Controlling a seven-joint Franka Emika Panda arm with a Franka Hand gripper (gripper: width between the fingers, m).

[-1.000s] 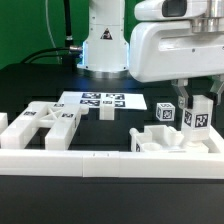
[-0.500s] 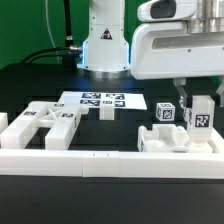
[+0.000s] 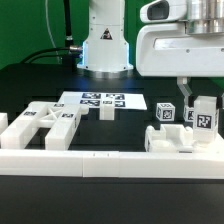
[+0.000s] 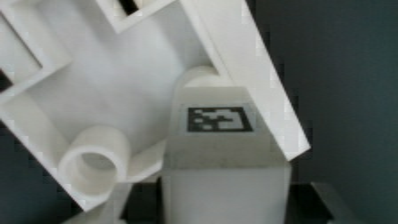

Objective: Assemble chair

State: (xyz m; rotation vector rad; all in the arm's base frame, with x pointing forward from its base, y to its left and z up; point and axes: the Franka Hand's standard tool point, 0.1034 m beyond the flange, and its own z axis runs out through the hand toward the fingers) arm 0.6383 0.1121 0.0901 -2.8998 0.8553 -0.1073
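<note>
My gripper [image 3: 201, 99] is at the exterior view's right, shut on an upright white post that bears a square tag and stands in a white cut-out chair part [image 3: 180, 139]. The low cut-out part rests by the front border rail [image 3: 100, 160]. In the wrist view the tagged post [image 4: 217, 118] fills the gap in my gripper [image 4: 228, 206], and a round hollow socket shows beside it. A white cut-out frame [image 3: 45, 125] lies at the left. A small white block [image 3: 106, 112] lies mid-table. A tagged cube-ended piece [image 3: 165, 112] stands behind the held part.
The marker board [image 3: 100, 100] lies flat behind the small block. The robot base [image 3: 105, 45] stands at the back with black cables to its left. A small white block [image 3: 3, 123] sits at the far left edge.
My gripper and the held post with the chair part under it have moved toward the exterior view's right along the rail. The other parts have not moved.
</note>
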